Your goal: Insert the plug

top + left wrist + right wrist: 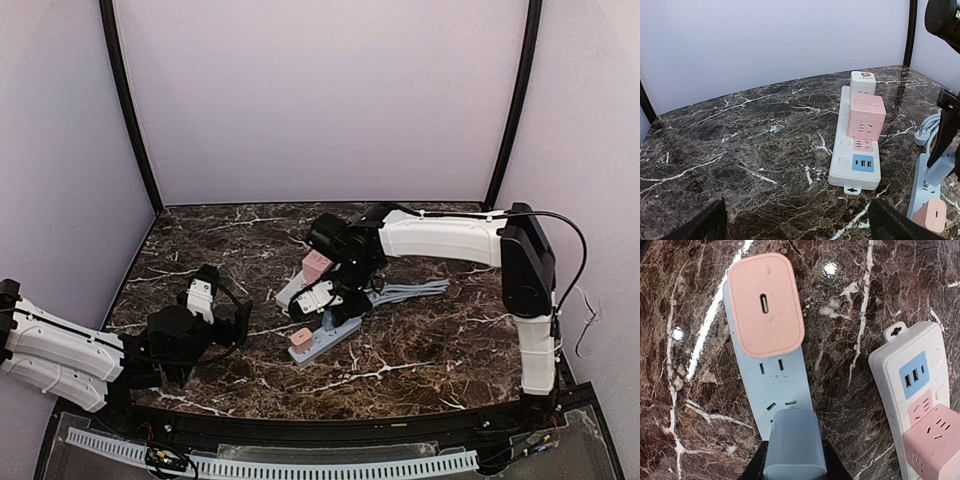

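Your right gripper (795, 467) is squeezed tight on the blue plug (794, 437), with one black finger on each side of it. The plug sits right over the blue power strip (752, 390), which lies flat on the dark marble table (400, 380). You cannot tell if its pins are down in the holes, because the plug hides that spot. A pink charger (766, 305) is stuck in the end of the blue strip nearest the arm bases. Between the charger and the plug, some bare holes in the strip show. The blue cord (412, 292) from the strip lies in loops on the table under your right arm. Just beside the blue strip lies a white power strip (844, 160). The two strips are close but do not touch. A pink cube (866, 117) is plugged into the middle of the white strip, and a small white cube (863, 81) sits on it at the far end. The near end of the white strip has a little blue patch with small ports. Your left gripper (225, 297) is spread wide and has nothing in it. It is raised over the left side of the table, well apart from both strips, and it points toward them. In the left wrist view its two dark fingers (700, 225) show only at the bottom corners.
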Available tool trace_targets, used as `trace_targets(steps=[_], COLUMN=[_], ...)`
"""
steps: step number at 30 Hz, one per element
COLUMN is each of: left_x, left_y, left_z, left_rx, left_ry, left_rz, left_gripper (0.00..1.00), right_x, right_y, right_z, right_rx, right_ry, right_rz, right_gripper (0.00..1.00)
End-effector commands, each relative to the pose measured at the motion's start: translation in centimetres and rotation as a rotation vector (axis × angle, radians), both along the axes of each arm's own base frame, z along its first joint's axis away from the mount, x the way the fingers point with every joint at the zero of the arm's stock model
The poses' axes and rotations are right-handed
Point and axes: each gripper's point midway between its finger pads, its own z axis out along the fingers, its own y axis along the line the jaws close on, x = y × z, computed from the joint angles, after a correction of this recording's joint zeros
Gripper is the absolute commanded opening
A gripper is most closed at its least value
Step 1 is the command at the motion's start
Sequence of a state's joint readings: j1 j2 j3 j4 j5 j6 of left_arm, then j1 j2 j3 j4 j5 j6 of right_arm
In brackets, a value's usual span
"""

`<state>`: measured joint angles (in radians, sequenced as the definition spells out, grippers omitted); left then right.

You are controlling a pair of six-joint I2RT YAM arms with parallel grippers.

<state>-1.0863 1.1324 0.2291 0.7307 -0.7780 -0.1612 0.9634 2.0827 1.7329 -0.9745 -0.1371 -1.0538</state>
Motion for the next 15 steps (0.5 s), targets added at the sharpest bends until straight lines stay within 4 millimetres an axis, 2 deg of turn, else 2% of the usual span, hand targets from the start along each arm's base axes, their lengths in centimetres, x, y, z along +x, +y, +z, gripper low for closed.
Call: trace_targets(steps=[1,15], left_x=[-0.06,-0.12], left_y=[0.41,0.58], left_z=[-0.04,0.08], left_rx=[-0.014,-0.017], left_ry=[-0.001,-0.005], left_rz=[0.006,0.008], left_gripper=[0.99,0.99], right_x=[-0.80,-1.40], right_y=[0.50,0.84], right_z=[-0.45,-0.61], right_rx=[-0.010,-0.015], right_ry=[0.029,0.030], right_rz=[0.042,0.060], right_gripper=[0.00,0.00])
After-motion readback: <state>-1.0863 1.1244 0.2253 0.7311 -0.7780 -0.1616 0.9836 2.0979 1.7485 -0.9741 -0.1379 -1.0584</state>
